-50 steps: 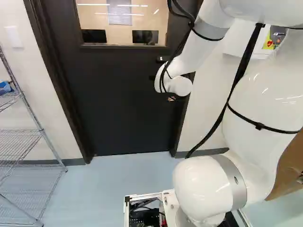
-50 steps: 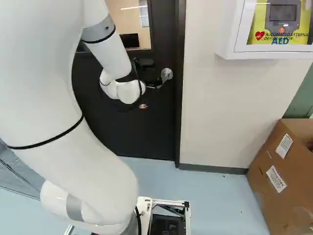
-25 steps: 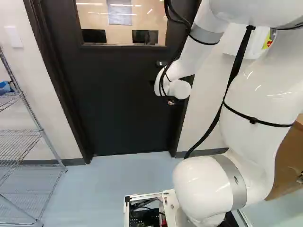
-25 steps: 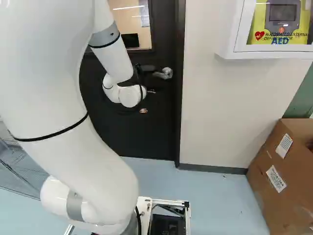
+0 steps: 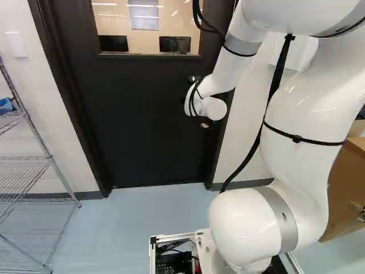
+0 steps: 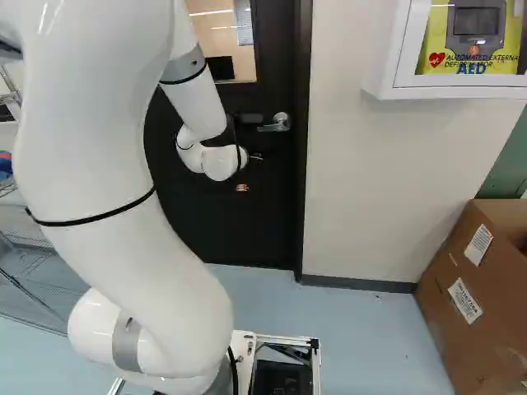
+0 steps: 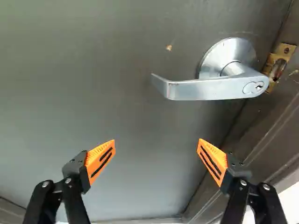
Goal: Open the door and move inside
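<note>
1. Right now my jaws stand wide apart, with nothing between them, their orange pads (image 7: 99,161) facing each other in the wrist view.
2. The lever handle (image 7: 205,88) sits ahead of the gripper (image 6: 249,173) and above it on the door, untouched. Its bar lies about level, and its round plate is near a brass plate (image 7: 279,65) at the door's edge.
3. I have the arm (image 5: 302,120) rising from its joint at the foot, arching high, then reaching down and forward, so the wrist (image 5: 212,107) hangs just in front of the door. A black cable (image 5: 245,162) runs along it.
4. The dark door (image 5: 142,120) stands within its frame; I can't tell whether it is latched. Through its window (image 5: 122,28) I see two monitors (image 5: 113,43) in a lit room beyond.
5. Below lies a pale blue floor (image 5: 142,211), meeting an off-white wall (image 6: 354,181) with a dark baseboard (image 6: 358,283).
6. On that wall, a white cabinet (image 6: 387,82) holds a yellow-and-grey device (image 6: 473,41).
7. A cardboard box (image 6: 436,304) with white labels stands on the floor at the right of the right base view; its contents are hidden from me.
8. At the left of the left base view, a wire rack (image 5: 48,157) carries something blue (image 5: 5,105) on an upper shelf.
</note>
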Robot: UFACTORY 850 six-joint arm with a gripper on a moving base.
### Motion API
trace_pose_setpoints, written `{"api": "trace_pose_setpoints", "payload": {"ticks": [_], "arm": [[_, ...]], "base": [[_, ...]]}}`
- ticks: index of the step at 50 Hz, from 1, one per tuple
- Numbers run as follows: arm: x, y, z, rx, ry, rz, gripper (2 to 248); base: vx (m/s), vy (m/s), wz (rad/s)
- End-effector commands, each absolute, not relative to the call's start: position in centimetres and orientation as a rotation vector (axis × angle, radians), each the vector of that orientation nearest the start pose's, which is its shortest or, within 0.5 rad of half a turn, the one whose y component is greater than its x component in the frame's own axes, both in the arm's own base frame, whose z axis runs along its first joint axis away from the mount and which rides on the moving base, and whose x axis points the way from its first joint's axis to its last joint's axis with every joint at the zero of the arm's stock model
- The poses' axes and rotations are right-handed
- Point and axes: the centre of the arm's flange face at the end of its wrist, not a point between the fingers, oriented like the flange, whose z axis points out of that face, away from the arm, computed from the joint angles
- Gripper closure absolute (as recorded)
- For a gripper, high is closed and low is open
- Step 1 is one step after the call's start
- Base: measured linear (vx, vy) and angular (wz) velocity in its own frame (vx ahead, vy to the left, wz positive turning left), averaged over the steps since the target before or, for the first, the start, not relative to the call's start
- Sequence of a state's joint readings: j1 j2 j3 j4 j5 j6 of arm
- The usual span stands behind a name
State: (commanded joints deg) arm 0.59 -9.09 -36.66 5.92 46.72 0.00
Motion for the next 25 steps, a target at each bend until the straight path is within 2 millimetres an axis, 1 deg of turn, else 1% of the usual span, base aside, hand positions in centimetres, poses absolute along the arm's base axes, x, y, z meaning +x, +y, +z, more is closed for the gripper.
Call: {"api": "trace_pose_setpoints", "payload": {"ticks": [25], "arm": [[52.1,0.2,41.2,-2.484,0.506,-1.903,3]], "base": [[0.0,0.0,0.0]]}}
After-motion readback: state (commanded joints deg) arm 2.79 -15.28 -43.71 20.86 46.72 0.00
